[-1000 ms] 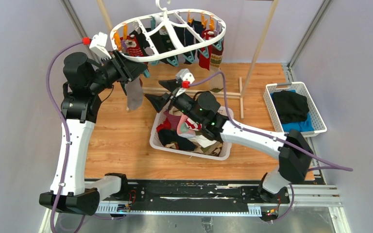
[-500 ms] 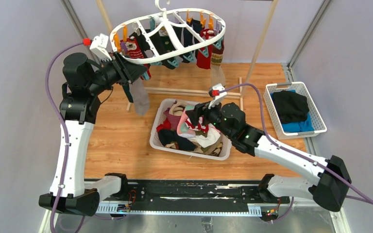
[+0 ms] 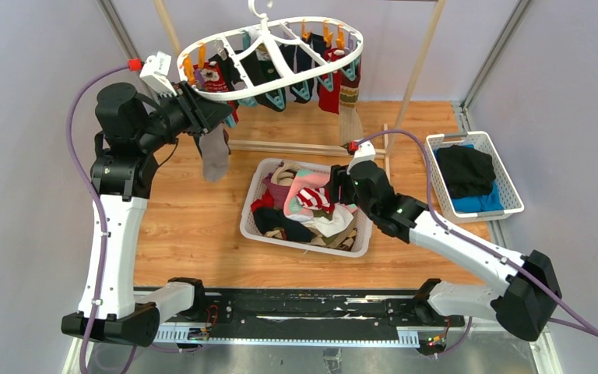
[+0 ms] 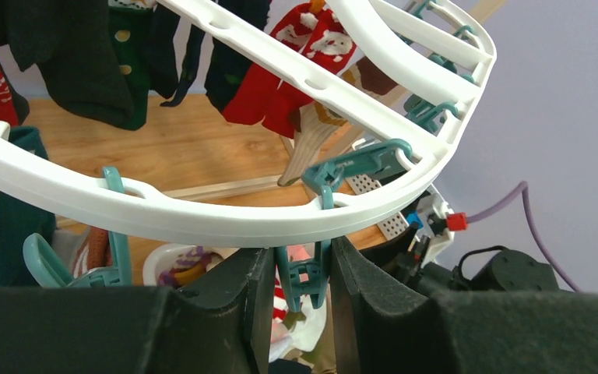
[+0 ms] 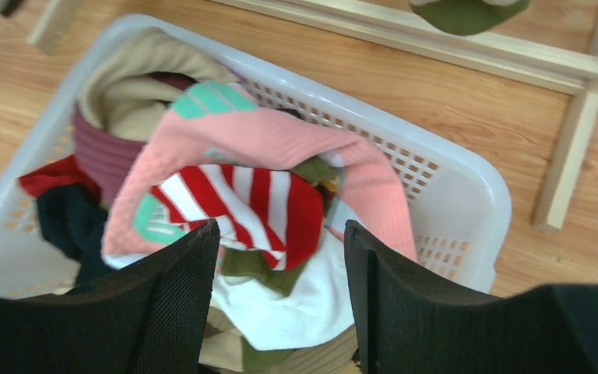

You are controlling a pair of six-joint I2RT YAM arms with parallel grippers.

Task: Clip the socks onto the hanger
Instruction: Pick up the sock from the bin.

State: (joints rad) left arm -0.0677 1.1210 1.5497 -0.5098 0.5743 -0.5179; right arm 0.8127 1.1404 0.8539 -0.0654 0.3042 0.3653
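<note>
Red-white striped sock (image 5: 241, 199) lies on top of the pile in the white laundry basket (image 5: 452, 195), partly over a pink sock (image 5: 280, 140). Right gripper (image 5: 280, 234) hangs right over it, fingers spread, nothing between them. The right wrist view resolves that; the top view shows the striped sock too. One second ago this arm was up near the hanger (image 4: 202, 222); it has since swung back over the basket.

Further back, upper left of the top view: left gripper (image 3: 212, 117) sits under the hanger rim, grey sock (image 3: 215, 153) dangling below it. The left wrist view adds narrow-set fingers pinching a teal clothespin (image 4: 305, 276) hung from the rim. Can't tell what holds the grey sock. Clipped socks (image 4: 86, 62) hang beyond.
</note>
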